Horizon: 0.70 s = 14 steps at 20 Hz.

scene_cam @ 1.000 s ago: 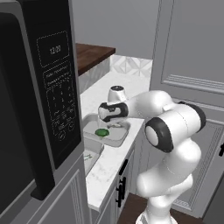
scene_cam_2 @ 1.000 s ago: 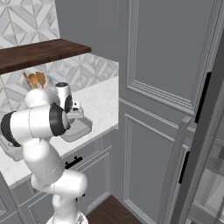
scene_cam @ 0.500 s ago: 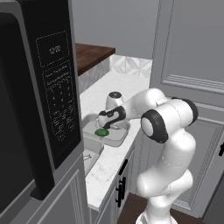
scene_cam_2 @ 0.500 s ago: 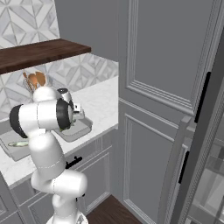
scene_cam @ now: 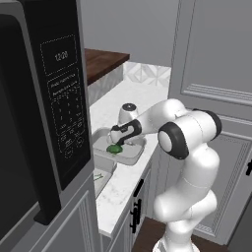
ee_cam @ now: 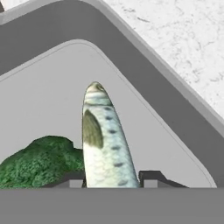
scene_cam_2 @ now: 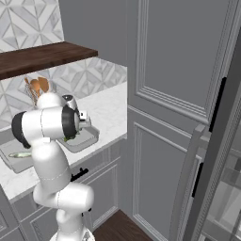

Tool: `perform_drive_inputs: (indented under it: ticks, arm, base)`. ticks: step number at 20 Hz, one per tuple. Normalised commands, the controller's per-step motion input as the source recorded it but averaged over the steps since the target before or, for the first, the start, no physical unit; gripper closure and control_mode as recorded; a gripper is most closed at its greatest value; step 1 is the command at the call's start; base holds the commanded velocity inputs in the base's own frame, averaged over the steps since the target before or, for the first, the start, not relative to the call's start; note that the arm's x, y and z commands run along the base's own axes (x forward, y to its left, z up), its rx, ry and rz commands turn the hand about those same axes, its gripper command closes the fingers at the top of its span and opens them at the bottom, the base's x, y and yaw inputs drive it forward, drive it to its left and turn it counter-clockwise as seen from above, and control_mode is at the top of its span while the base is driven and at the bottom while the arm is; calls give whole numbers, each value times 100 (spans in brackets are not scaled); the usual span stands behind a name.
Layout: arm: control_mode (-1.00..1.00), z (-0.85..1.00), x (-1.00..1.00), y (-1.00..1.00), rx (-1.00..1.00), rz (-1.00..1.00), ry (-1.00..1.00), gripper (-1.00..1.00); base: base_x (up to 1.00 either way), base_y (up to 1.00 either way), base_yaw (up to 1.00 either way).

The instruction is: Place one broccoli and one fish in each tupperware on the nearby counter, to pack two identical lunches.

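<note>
Silver-green and speckled, the fish point(ee_cam: 103, 140) stands between the two dark finger tips of the gripper point(ee_cam: 111, 177), which is clamped on it and holds it low over the floor of the farther tupperware point(scene_cam: 129, 156) on the white counter point(scene_cam: 123, 98). A broccoli point(ee_cam: 41, 162) already lies in that tray, just beside the fish, so this lunch looks complete once the fish is let go. In the right base view the nearer tupperware point(scene_cam_2: 10, 162) seems to hold a pale elongated thing point(scene_cam_2: 20, 155), perhaps the other fish; whether it also has broccoli I cannot tell. Judging by this, the task is well past halfway.
</note>
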Motion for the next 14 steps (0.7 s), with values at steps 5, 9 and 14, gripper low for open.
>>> perform_drive_inputs:
  ticks: [5,9,14]
  arm:
    - [-100,2,0,0,0,0,0,-100]
    - [-100,10,0,0,0,0,0,-100]
    - [-100,84,-20,-8,0,0,7,-100]
  base:
    - [0,0,0]
    - [0,0,0]
    - [0,0,0]
